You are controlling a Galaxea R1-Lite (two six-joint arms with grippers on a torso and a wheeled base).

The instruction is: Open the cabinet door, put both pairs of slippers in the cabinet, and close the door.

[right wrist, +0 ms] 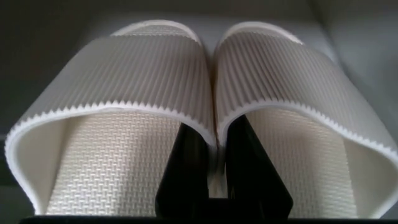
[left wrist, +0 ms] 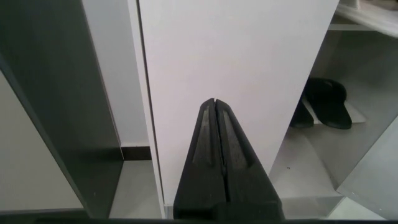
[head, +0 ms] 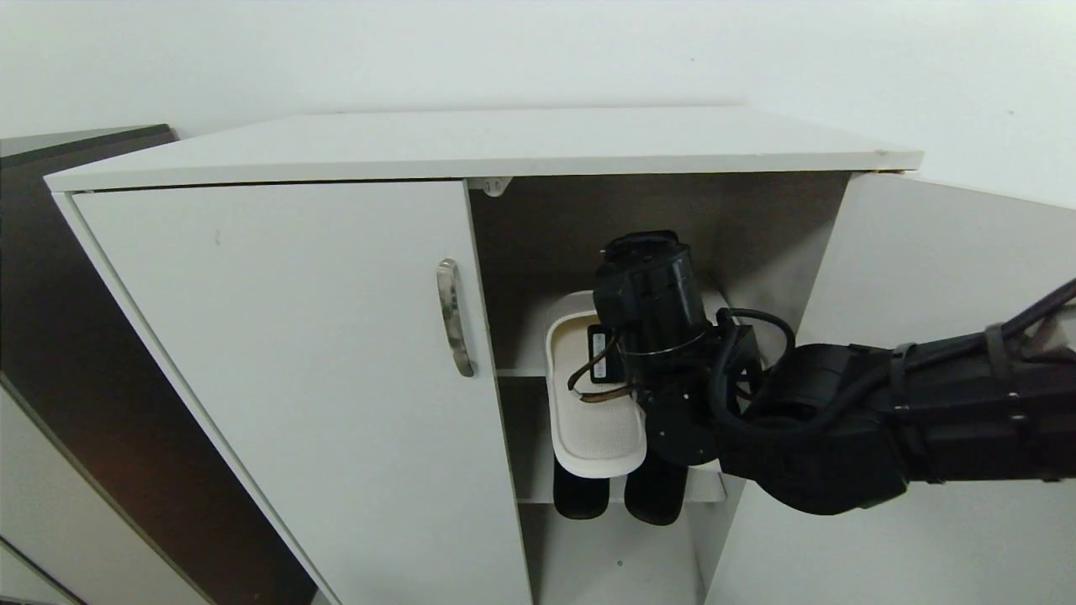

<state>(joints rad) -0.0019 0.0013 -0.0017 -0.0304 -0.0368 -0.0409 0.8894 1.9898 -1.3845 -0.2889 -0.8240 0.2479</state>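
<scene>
Showing the white cabinet (head: 471, 143) with its left door (head: 277, 353) closed and its right door (head: 925, 277) swung wide. Inside the open right half, the right gripper (right wrist: 216, 134) clamps the adjoining inner straps of the white slippers (head: 593, 420) (one finger inside each). Their heels project past the upper shelf's near edge. Black slippers (head: 580, 496) lie on the shelf below. The left gripper (left wrist: 214, 109), jaws pressed together and empty, hangs before the closed door, whose metal handle (head: 454, 318) sits at its right edge.
</scene>
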